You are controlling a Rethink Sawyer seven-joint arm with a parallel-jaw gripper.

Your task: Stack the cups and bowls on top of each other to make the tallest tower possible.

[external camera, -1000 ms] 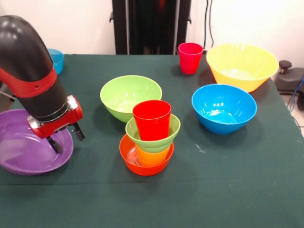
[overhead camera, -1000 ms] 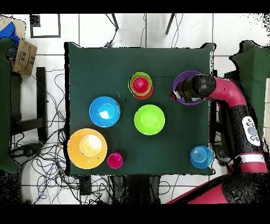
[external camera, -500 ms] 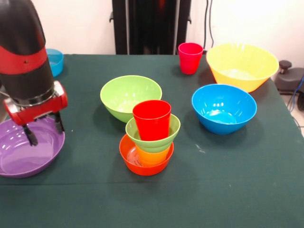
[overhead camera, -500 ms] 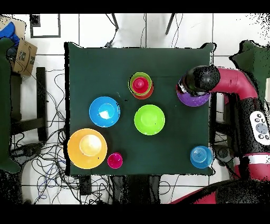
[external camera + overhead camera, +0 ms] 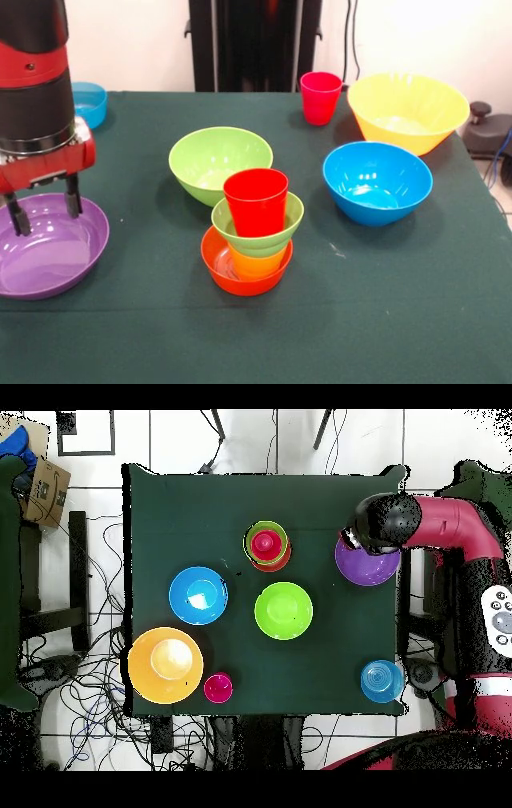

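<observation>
purple bowl (image 5: 48, 252) right under the claw (image 5: 44, 210), fingers spread and empty.
looks light, stiff, glossy and slick; wide and shallow, so best pinched at the rim. tower (image 5: 254, 232) well off to the side, big green bowl (image 5: 219, 162) beyond.

Gripper (image 5: 44, 210) at left, fingers spread, empty, over the purple bowl. Tower (image 5: 252, 232) at centre: orange bowl, yellow-orange cup, green bowl, red cup. Pink cup (image 5: 320, 98) top centre-right.
</observation>
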